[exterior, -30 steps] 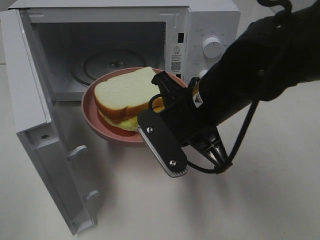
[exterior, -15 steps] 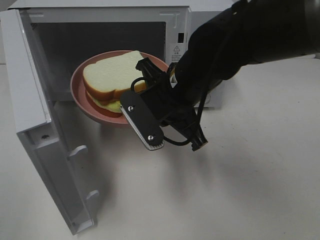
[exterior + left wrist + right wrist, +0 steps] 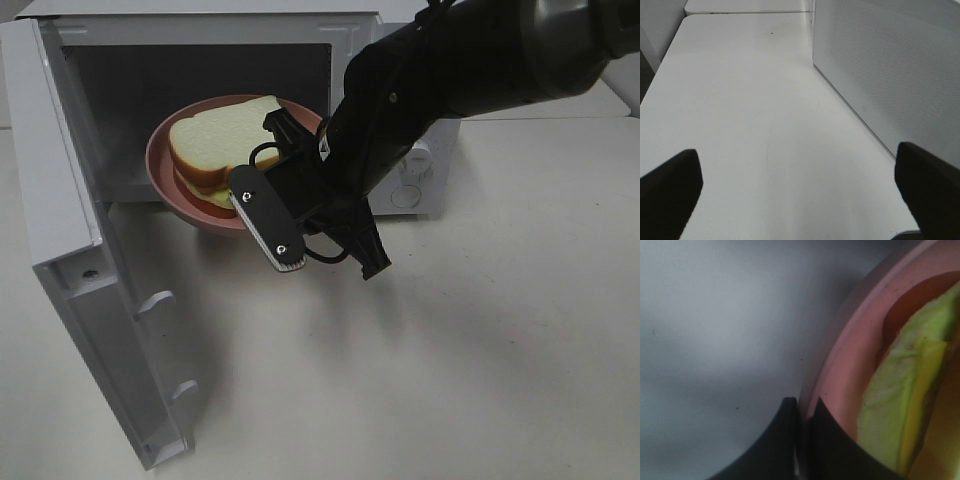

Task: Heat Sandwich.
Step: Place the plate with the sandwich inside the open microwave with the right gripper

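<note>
Right hand (image 3: 287, 138) is clenched on the near rim of the pink plate (image 3: 160, 178). The right wrist view confirms it: the two fingertips pinch the rim (image 3: 840, 370) between them, with the yellow-green filling (image 3: 900, 405) just beside.

The sandwich (image 3: 222, 140) sits flat on the plate, with its top slice squared over the bottom one and no visible slip.

Change over the last second:
- The plate was out in front of the microwave (image 3: 200, 8), low over the table (image 3: 480, 350).
- It has since gone up and toward the cavity. It is now in the door opening, with the far rim past the sill and the near rim still outside.
- The turntable could be seen earlier and is now hidden behind the plate.
- The arm has swung across and now covers most of the control panel.

Insertion looks roughly half done. The plate seems to be carried rather than resting on anything, so it is probably not placed yet.

Still to do:
- push the plate further in
- lower it
- let go
- back the arm out
- close the door (image 3: 70, 250), which stands wide open on the left and out of the plate's way

Left hand (image 3: 797, 170) is released, fingers spread wide with nothing between them. It is parked over bare table beside the microwave's perforated side wall (image 3: 890, 75), and the high view doesn't show it.
</note>
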### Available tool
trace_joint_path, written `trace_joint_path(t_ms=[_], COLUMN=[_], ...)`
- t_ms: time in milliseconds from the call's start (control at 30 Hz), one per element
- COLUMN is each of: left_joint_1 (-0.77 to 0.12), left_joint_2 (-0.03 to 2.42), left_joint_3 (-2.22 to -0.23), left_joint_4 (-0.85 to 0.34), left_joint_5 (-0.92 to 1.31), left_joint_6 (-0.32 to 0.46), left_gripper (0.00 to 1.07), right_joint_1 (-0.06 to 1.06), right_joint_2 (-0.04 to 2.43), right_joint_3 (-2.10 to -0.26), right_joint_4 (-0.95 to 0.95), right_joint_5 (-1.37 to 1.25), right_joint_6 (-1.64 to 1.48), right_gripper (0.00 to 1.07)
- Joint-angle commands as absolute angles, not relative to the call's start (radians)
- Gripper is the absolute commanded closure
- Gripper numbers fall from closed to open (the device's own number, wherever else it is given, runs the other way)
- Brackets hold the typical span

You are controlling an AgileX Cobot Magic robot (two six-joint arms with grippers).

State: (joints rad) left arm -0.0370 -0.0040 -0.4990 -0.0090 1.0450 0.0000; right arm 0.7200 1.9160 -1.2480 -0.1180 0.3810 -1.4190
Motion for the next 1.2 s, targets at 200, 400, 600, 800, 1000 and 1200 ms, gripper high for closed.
trace_joint_path(t_ms=[200,400,600,800,1000,1200], left_joint_1=[-0.035,-0.035,-0.035,-0.035,-0.035,-0.035], left_joint_2=[-0.033,-0.033,-0.033,-0.033,-0.033,-0.033], left_joint_3=[-0.496,-0.496,-0.496,-0.496,-0.496,-0.496], left_joint_4=[-0.012,-0.012,-0.012,-0.012,-0.012,-0.012], left_joint_5=[1.038,1.038,1.038,1.038,1.038,1.038], left_joint_6=[-0.005,-0.005,-0.005,-0.005,-0.005,-0.005], left_gripper=[0.05,0.05,0.05,0.05,0.05,0.05], right_joint_1=[0.698,0.698,0.698,0.698,0.698,0.687], right_joint_2=[1.976,2.028,2.080,2.144,2.188,2.238], right_joint_3=[-1.349,-1.426,-1.523,-1.633,-1.708,-1.792], right_joint_4=[-0.115,-0.110,-0.069,-0.062,-0.064,-0.066], right_joint_5=[0.401,0.422,0.508,0.544,0.565,0.595], right_joint_6=[-1.443,-1.436,-1.436,-1.402,-1.364,-1.313], right_gripper=[1.06,1.06,1.06,1.06,1.05,1.05])
